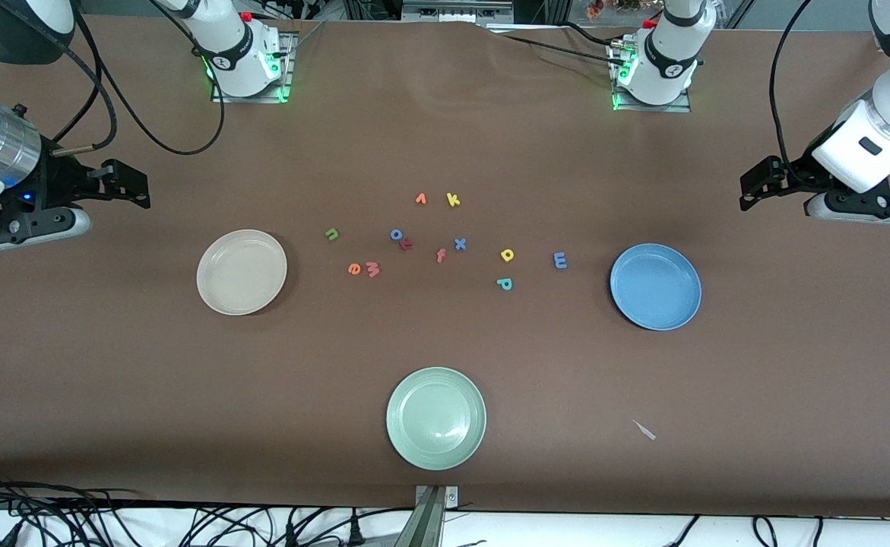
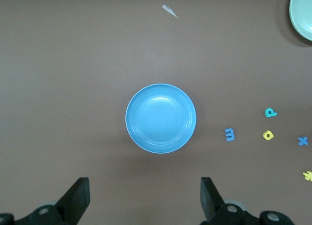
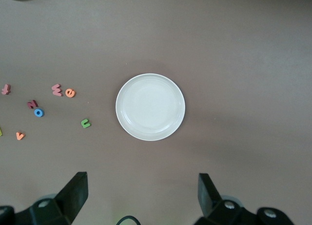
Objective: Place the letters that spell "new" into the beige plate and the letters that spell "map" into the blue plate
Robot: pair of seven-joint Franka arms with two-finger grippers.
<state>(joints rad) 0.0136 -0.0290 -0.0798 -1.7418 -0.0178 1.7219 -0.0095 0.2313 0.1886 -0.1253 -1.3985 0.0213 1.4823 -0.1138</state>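
The empty beige plate lies toward the right arm's end. Beside it lie the green n, orange e and pinkish-red w. The empty blue plate lies toward the left arm's end, with the blue m, yellow a and teal p beside it. My right gripper hangs open and empty over bare table by the beige plate. My left gripper hangs open and empty by the blue plate.
Mid-table lie a blue o, a dark red letter, an orange f, a blue x, an orange letter and a yellow k. A pale green plate sits nearest the front camera, a small scrap beside it.
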